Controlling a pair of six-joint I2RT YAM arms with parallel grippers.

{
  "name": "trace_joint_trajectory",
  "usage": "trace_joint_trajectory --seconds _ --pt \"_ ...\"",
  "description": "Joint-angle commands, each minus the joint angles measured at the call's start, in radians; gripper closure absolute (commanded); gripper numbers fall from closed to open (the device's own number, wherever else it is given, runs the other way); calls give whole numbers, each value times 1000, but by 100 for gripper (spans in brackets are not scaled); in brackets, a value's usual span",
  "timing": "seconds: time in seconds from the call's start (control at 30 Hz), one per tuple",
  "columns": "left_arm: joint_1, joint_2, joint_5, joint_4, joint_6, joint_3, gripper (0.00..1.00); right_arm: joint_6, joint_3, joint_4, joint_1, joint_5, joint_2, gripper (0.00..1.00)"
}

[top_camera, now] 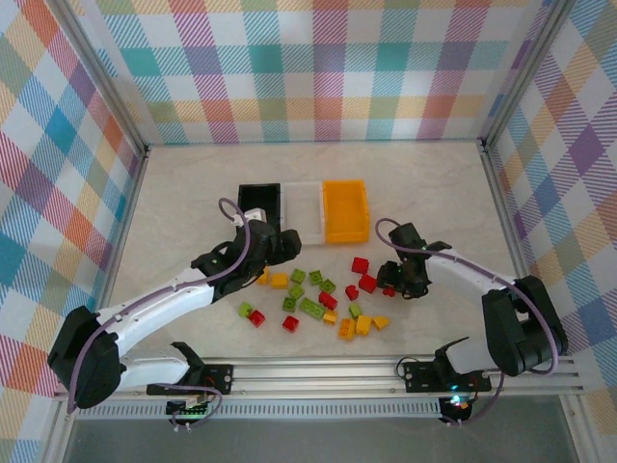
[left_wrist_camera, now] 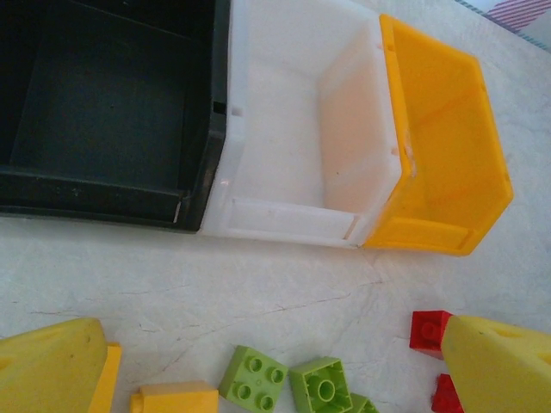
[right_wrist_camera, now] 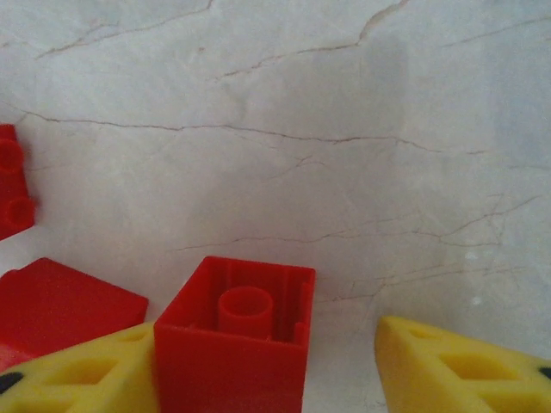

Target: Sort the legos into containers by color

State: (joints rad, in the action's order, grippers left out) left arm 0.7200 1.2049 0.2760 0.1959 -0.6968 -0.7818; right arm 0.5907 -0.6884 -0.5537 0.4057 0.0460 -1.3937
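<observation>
Red, lime green and yellow-orange legos (top_camera: 318, 299) lie scattered on the table in front of three containers standing in a row: black (top_camera: 258, 201), white (top_camera: 302, 203) and orange (top_camera: 345, 210). My left gripper (top_camera: 280, 246) hovers open and empty near the bins. In the left wrist view the left gripper (left_wrist_camera: 275, 344) has two green bricks (left_wrist_camera: 254, 377) below it. My right gripper (right_wrist_camera: 267, 344) straddles an upturned red brick (right_wrist_camera: 232, 340) at the pile's right edge (top_camera: 389, 287). The left finger (right_wrist_camera: 86, 374) touches the brick. The right finger (right_wrist_camera: 456, 370) stands apart from it.
Two more red bricks (right_wrist_camera: 60, 305) lie just left of the right gripper. Metal frame posts and plaid walls enclose the table (top_camera: 434, 193). Bare tabletop stretches behind the bins and right of the pile. A rail (top_camera: 328, 371) runs along the near edge.
</observation>
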Motion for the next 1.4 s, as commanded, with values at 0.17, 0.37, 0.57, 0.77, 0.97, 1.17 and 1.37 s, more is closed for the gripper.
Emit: trace_joint_trajectory --seconds 0.17,0.37,0.57,0.77,0.97,1.17,1.37 --pt "-27 -12 -16 -8 -20 20 0 -31 -49 -5 7 13 9 66" --pt "-47 -41 13 50 -40 18 0 -145 -185 -24 25 -43 77 80" --pt "-89 -88 -42 90 -90 46 0 -192 -417 41 81 -66 -73 82" --pt "-120 -123 -66 171 -104 70 0 -237 -641 67 84 21 -322 80" --pt "-131 -144 -41 262 -110 68 0 -259 -805 57 85 49 -506 75" --pt "-155 -137 -53 301 -109 70 0 -268 -849 57 92 64 -554 47" --pt "-194 -130 -103 284 -86 68 0 -276 -837 63 100 90 -504 31"
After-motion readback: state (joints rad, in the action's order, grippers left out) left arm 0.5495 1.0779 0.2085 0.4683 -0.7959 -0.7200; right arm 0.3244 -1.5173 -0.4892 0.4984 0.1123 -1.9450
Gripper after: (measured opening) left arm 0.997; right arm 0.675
